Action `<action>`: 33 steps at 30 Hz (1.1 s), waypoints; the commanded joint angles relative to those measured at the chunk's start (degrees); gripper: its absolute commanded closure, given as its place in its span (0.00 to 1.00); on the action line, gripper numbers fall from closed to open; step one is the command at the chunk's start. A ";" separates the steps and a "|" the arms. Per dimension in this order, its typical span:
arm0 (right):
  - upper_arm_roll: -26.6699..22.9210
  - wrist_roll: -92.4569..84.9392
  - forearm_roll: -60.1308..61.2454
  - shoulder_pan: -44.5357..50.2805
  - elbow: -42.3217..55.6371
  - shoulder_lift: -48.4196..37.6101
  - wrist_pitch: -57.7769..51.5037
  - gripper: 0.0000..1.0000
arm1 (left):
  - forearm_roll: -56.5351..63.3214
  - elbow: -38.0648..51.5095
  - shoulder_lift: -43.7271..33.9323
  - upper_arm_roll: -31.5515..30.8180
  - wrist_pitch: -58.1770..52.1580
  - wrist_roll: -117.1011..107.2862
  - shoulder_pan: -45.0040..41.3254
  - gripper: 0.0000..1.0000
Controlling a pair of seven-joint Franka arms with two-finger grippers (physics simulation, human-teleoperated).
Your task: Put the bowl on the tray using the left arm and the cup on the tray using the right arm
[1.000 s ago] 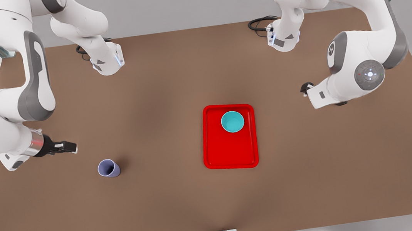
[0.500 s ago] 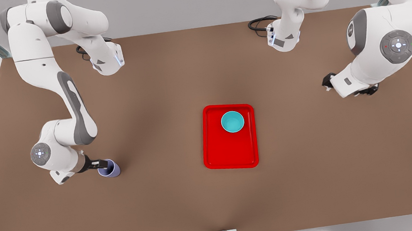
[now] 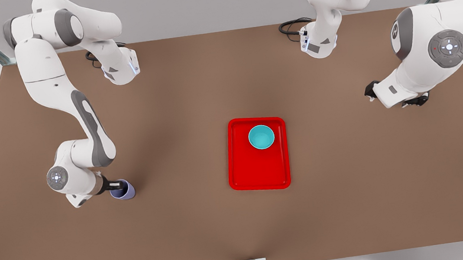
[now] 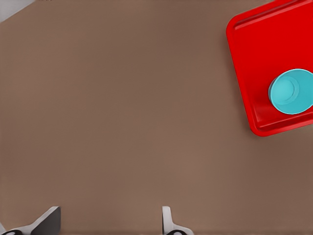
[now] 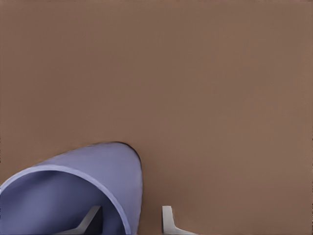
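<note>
lavender cup [image 3: 123, 190] upright, rim straddled by right claw [image 3: 118, 186].

The small lavender-purple tapered cup [image 5: 73, 191] stood on the plain brown desk [image 5: 195, 73]. The right pincer [image 5: 128, 221] straddled its wall, one finger [image 5: 90, 218] inside the cup, the other outside.

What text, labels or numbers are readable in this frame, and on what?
None readable. The bowl, tray and cup are plain. The round joint caps on both arms carry small light marks, no legible characters. The right gripper straddles the cup's wall; the left gripper waits, open.
</note>
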 commanded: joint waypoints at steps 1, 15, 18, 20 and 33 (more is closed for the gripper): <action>0.00 0.00 0.01 -0.02 0.06 0.01 0.00 0.79 | -0.01 0.00 -0.01 0.01 -0.02 -0.19 0.00 0.00; 0.09 0.88 0.09 1.30 1.03 -0.87 -0.88 0.79 | 0.52 -0.17 0.43 1.32 -1.34 0.16 0.00 0.00; 0.09 7.19 0.09 5.87 3.14 -2.54 -2.90 0.79 | 0.34 -0.17 0.00 0.97 -1.78 -0.63 0.00 0.00; 0.09 14.84 0.01 9.82 7.97 -2.46 -8.79 0.79 | 0.26 -0.61 0.26 0.80 -2.40 -0.10 -0.09 0.00; 7.91 43.68 2.73 30.47 49.28 16.61 -17.77 0.79 | 0.52 -0.44 0.52 1.24 -5.30 -0.02 0.00 0.00</action>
